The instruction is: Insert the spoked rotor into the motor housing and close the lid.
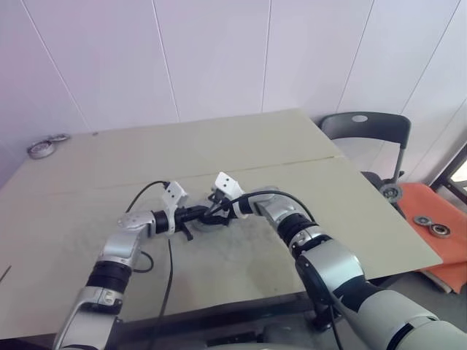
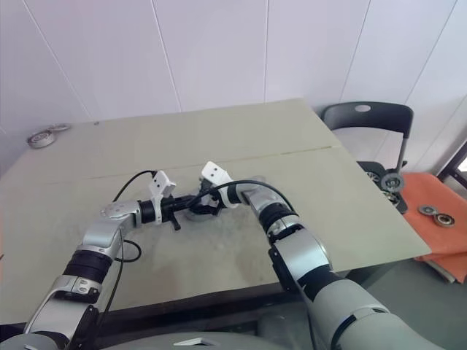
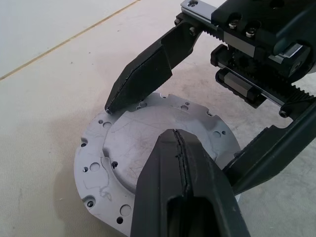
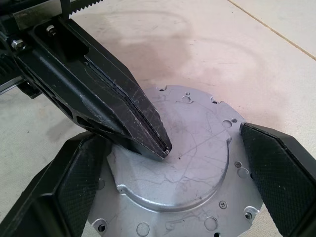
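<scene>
While left gripper (image 4: 160, 148) pressed shut atop lid (image 4: 197, 148), right gripper (image 3: 168, 148) wide, straddling rim.

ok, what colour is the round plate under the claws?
Matte silver-grey round plate, scuffed, with small holes around its rim. The right wrist view shows it best.

I'm seeing both grippers, left gripper (image 1: 195, 216) and right gripper (image 1: 216, 213), meeting mid-frame over the bench (image 1: 306, 182).

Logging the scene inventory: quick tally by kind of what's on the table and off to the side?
Grey round metal lid on table, between the jaws: 1
Metal rings at the table's far left corner: 2
Black chair: 1
Round metal parts on the orange surface: 2
Total: 6
</scene>
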`<state>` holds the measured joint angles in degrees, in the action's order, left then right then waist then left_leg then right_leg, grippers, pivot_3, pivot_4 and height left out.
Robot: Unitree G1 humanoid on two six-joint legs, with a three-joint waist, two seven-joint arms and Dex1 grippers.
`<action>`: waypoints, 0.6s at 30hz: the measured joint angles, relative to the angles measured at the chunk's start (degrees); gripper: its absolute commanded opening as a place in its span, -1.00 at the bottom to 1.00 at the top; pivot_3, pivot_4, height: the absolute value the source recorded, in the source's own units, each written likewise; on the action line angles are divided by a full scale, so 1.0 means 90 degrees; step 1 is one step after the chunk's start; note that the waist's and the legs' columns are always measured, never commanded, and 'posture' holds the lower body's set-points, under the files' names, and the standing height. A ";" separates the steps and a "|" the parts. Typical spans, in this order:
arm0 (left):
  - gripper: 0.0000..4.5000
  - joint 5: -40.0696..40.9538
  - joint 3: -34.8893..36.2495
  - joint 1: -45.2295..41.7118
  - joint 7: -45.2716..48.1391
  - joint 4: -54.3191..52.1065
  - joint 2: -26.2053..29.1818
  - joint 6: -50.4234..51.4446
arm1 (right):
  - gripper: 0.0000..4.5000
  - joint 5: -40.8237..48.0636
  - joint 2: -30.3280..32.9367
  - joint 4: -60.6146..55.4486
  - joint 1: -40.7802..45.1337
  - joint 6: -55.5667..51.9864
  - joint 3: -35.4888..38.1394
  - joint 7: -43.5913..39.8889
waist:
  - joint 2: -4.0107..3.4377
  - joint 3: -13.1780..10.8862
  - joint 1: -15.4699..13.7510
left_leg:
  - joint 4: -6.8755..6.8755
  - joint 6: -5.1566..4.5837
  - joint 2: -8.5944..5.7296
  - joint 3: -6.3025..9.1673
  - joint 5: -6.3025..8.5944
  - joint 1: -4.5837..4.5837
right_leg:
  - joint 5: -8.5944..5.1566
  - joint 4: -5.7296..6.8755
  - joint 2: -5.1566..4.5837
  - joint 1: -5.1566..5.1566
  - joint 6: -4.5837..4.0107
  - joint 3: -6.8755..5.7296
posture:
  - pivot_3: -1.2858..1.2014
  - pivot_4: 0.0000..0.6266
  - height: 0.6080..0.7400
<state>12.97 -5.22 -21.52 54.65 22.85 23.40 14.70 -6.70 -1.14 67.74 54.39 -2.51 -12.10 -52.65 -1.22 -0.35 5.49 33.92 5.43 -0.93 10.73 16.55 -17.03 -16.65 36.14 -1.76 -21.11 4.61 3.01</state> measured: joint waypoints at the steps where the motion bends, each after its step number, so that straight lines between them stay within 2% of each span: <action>1: -1.00 0.0000 0.0000 0.0002 0.0001 -0.0005 -0.0001 0.0000 | 0.99 0.0000 0.0003 0.0000 0.0001 0.0000 0.0000 -0.0013 | 0.0000 0.0000 0.0000 | 0.0000 0.0000 -0.0001 0.0000 0.0000 0.0000 | 0.0000 -0.0001 0.0000 0.0000 0.0000 0.0000 | 0.03 -1.00 1.00; 3: -1.00 0.0000 0.0000 0.0005 0.0012 -0.0013 -0.0004 0.0000 | 0.99 -0.0001 0.0015 -0.0008 0.0000 0.0001 -0.0002 -0.0104 | 0.0000 0.0000 0.0000 | 0.0000 0.0000 -0.0001 0.0000 0.0000 0.0000 | 0.0000 -0.0002 -0.0001 0.0000 0.0001 0.0000 | 0.03 -1.00 1.00; 6: -1.00 0.0005 -0.0008 0.0038 0.0063 -0.0094 -0.0056 0.0000 | 0.99 0.0039 0.0182 -0.0146 -0.0041 0.0007 0.0004 -0.0764 | -0.0001 -0.0002 -0.0010 | 0.0000 0.0000 -0.0008 0.0002 0.0000 -0.0007 | -0.0005 -0.0004 -0.0006 -0.0001 0.0010 0.0000 | 0.03 -1.00 1.00; 12: -1.00 0.0023 -0.0010 0.0039 0.0171 -0.0204 -0.0142 -0.0019 | 0.99 0.0142 0.0419 -0.0347 -0.0068 0.0008 0.0018 -0.1533 | -0.0001 0.0004 -0.0068 | -0.0007 0.0033 -0.0030 0.0025 0.0025 -0.0039 | -0.0028 -0.0012 -0.0023 -0.0014 0.0088 0.0002 | 0.03 -1.00 1.00; 18: -1.00 0.0024 -0.0021 0.0040 0.0175 -0.0253 -0.0189 -0.0037 | 0.99 0.0144 0.0541 -0.0465 -0.0102 0.0031 0.0016 -0.1833 | 0.0013 0.0017 -0.0168 | -0.0028 0.0034 -0.0030 0.0025 0.0045 -0.0039 | -0.0058 -0.0013 -0.0029 -0.0020 0.0090 0.0004 | 0.03 -1.00 1.00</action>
<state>13.18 -5.41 -21.16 56.23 20.57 21.70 14.36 -5.41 3.73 63.56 53.47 -2.23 -11.96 -69.15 -1.10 -0.20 3.98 33.67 5.74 -1.20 10.95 16.95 -17.38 -17.17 36.03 -2.02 -21.29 5.42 3.05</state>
